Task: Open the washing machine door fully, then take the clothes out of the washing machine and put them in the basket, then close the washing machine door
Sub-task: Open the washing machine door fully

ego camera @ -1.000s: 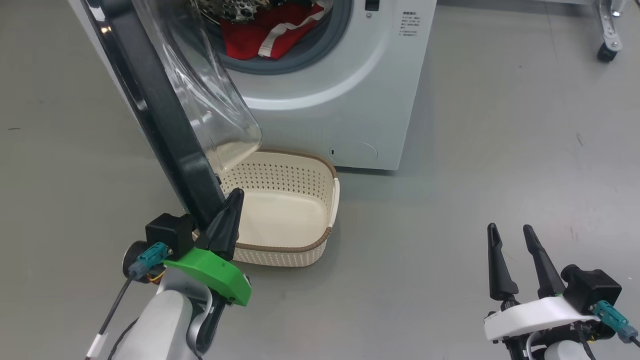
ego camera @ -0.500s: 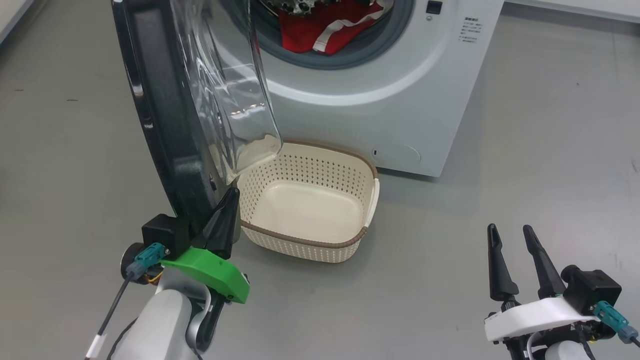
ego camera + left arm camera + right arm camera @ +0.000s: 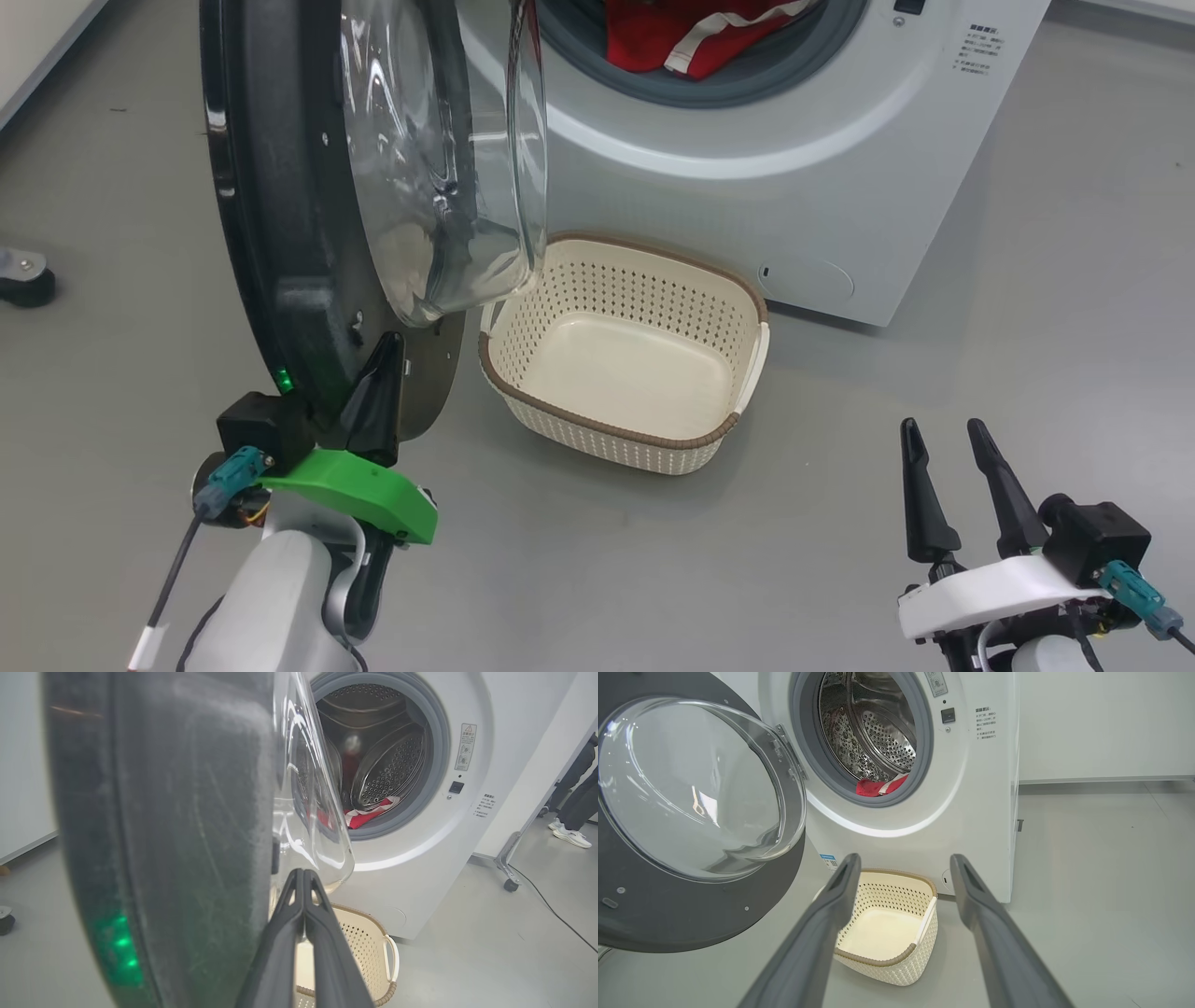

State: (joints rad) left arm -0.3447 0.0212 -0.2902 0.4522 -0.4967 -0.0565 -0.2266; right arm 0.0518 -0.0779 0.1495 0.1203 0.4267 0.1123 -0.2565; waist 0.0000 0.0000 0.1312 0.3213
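Left jaws were pinched shut on nothing, close against the lower rim of the washing machine door (image 3: pixel 271 233). Door looked rigid, glass slick: push the rim. Right jaws stood wide, empty. Basket (image 3: pixel 896 970) lay ahead of them, clothes (image 3: pixel 644 42) beyond, soft and light: pinch a fold.

Clock centred on the basket (image 3: pixel 625 373) on the floor, head view: the washing machine (image 3: pixel 747 187) sits right behind it at 12 to 1, with the clothes (image 3: pixel 691 37) lying in the drum mouth, and the swung-out door (image 3: pixel 271 187) stands at 10, left of the basket. The left gripper (image 3: pixel 385 355) is at 9, just beside the door's bottom edge. The right gripper (image 3: pixel 941 427) is off at 4, well apart from everything.
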